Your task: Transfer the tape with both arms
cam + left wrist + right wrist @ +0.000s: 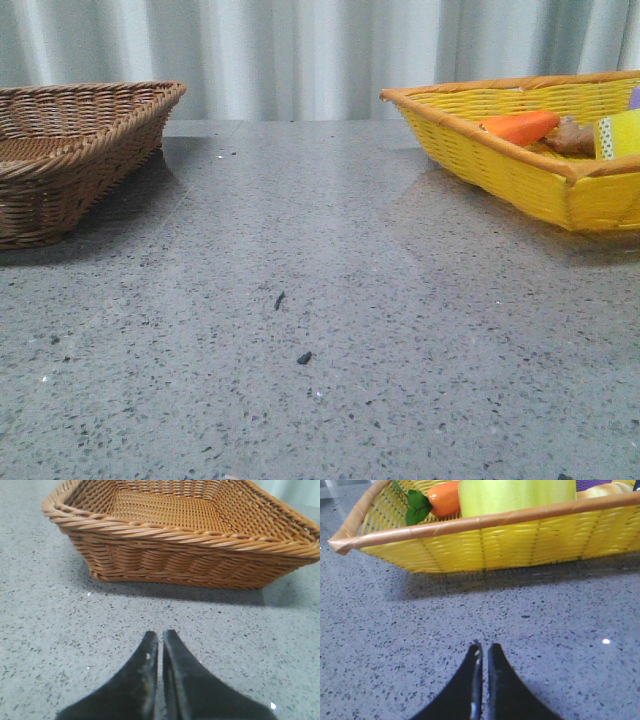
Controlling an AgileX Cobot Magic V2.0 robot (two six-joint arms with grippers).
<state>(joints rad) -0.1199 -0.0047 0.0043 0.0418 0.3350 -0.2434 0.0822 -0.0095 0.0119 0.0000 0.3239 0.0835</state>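
Resting with both pincers, left pincer (160,640) and right pincer (484,652), together, risking snagging yellow basket (485,540) rim reaching tape (515,495) beside carrot (445,497).

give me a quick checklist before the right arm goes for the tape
1. Tape sits in the yellow basket: ok.
2. Right gripper open enough for the roll: not ok, fingers nearly touching.
3. Left gripper empty for the handover: ok, fingers together on nothing.
4. Carrot clear of the tape: cannot tell, they look close.
5. Brown basket has room: ok, nothing shows inside.
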